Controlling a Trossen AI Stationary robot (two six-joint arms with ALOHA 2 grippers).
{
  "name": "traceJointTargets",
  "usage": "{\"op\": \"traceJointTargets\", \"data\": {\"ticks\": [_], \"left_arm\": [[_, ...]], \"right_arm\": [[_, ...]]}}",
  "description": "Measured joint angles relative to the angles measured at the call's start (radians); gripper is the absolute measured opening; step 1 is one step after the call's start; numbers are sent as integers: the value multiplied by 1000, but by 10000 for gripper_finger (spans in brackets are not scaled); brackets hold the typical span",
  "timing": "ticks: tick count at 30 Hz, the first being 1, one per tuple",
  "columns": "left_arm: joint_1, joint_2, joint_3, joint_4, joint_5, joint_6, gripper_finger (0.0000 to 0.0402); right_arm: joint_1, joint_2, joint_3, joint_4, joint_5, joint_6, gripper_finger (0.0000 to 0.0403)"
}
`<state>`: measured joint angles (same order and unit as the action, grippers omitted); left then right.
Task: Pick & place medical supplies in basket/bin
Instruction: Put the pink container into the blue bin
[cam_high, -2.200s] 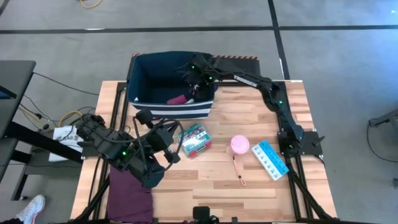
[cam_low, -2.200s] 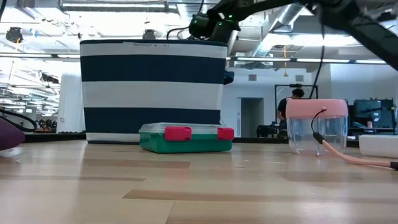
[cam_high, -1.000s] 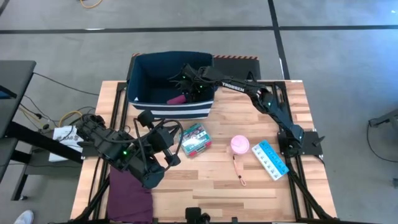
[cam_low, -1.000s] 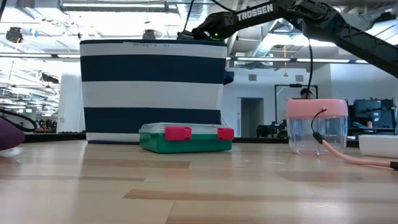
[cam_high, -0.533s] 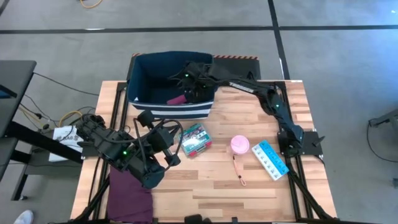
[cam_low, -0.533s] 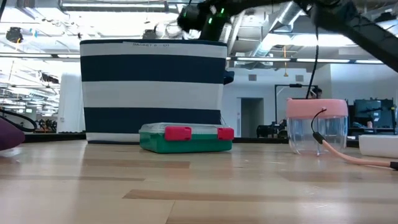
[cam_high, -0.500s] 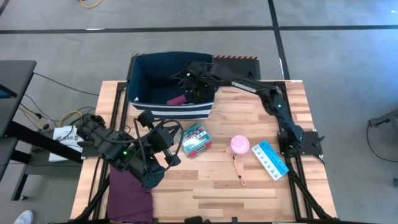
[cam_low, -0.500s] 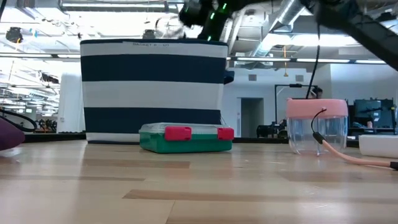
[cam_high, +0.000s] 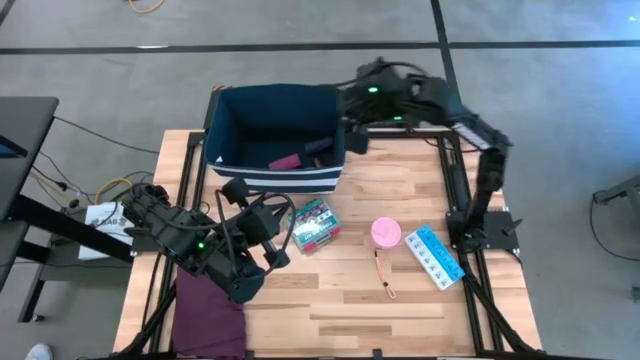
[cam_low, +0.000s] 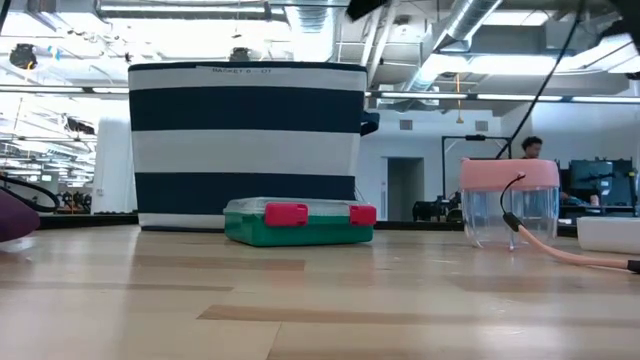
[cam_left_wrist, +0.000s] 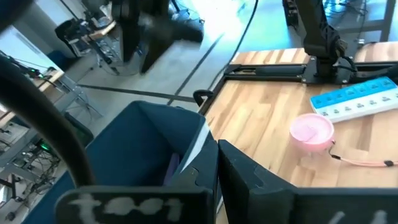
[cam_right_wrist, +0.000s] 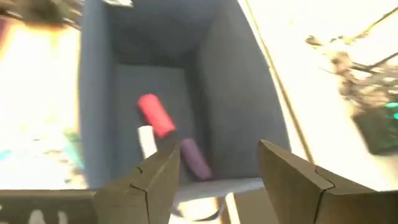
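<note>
The navy striped bin (cam_high: 232, 128) stands at the table's far edge. On its floor lie a magenta roll (cam_right_wrist: 155, 115), a white tube (cam_right_wrist: 146, 142) and a purple roll (cam_right_wrist: 196, 157). My right gripper (cam_right_wrist: 214, 180) hangs open and empty above the bin's right wall (cam_high: 352, 140). On the table rest a green-red packet (cam_high: 313, 225), a pink tub (cam_high: 386, 233) and a blue-white pill strip (cam_high: 435, 255). My left gripper (cam_high: 280, 228) waits shut beside the packet, above the table's left half.
A folded purple cloth (cam_high: 207, 305) lies at the near left corner under my left arm. A thin pink cord (cam_high: 383, 275) trails from the tub toward the near edge. Bare wood lies between the bin and the pill strip.
My right gripper has risen out of the bin and drawn back toward the table's right edge, tipping less steeply downward and staying open. The rolls and tube stay on the bin's floor.
</note>
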<state>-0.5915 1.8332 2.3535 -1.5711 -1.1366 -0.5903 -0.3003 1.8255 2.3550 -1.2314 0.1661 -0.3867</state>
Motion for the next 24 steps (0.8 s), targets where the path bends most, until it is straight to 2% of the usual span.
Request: {"op": "traceJointTargets", "data": {"ticks": [6, 10, 12, 17, 24], "left_arm": [[-1, 0, 0, 0, 27, -1, 0], [-1, 0, 0, 0, 53, 0, 0], [-1, 0, 0, 0, 59, 0, 0], [-4, 0, 0, 0, 59, 0, 0], [-11, 0, 0, 0, 59, 0, 0]], "right_arm": [[37, -125, 1, -173, -163, 123, 201], [81, -169, 1, -333, -168, 182, 201], [106, -190, -17, -336, -168, 238, 200], [191, -257, -117, -338, -212, 282, 199], [336, -311, -401, -339, -220, 205, 198]]}}
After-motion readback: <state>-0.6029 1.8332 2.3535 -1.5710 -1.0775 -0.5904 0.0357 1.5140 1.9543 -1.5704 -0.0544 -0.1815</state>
